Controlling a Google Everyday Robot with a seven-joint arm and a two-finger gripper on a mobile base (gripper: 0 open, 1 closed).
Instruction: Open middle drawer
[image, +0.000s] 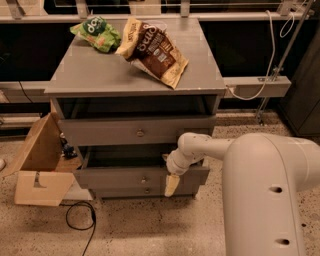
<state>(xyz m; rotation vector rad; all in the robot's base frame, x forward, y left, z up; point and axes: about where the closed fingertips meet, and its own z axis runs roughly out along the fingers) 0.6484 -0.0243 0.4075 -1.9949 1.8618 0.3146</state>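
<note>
Middle drawer (120, 177) sits below the taller top drawer (100, 132). Its flat grey front stands forward of the cabinet (135, 75), with a dark gap above. I judge it partly open, with further travel left. Its small round metal knob (143, 179) is at centre, apart from my gripper (171, 185). That hangs pale and tapered against the front's right part; I cannot tell whether it is open or closed. Crinkled snack bags (155, 52) lie on the smooth top.

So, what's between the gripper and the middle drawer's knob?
Camera view: only bare middle drawer front between knob and gripper, which hangs right of the knob.
</note>
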